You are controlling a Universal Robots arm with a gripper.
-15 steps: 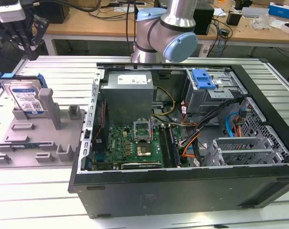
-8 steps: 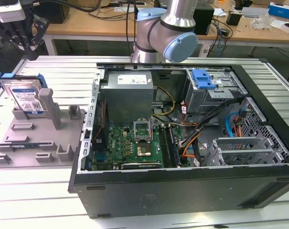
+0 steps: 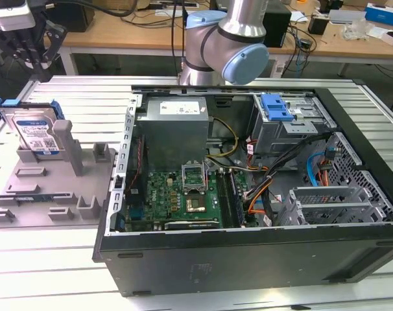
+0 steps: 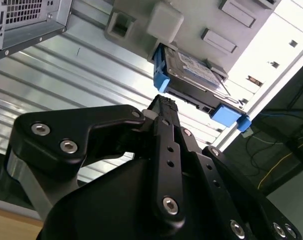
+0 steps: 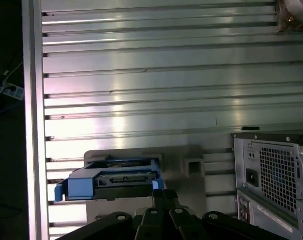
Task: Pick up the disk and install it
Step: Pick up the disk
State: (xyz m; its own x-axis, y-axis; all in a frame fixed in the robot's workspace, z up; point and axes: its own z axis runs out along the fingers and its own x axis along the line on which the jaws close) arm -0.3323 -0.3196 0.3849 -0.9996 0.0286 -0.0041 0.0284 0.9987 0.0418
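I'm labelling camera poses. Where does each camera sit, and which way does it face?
Exterior view: off the arm, above the table, looking down on the open computer case and the disk standing in its grey holder; the arm and hand show.
Second wrist view: on the wrist, looking along the hand toward the disk.
First wrist view: on the wrist, looking past the hand onto the table, disk and case.
Shared: all see the disk.

Silver disk [image 3: 33, 131], blue bracket [image 3: 16, 104], black hand [image 4: 163, 105]
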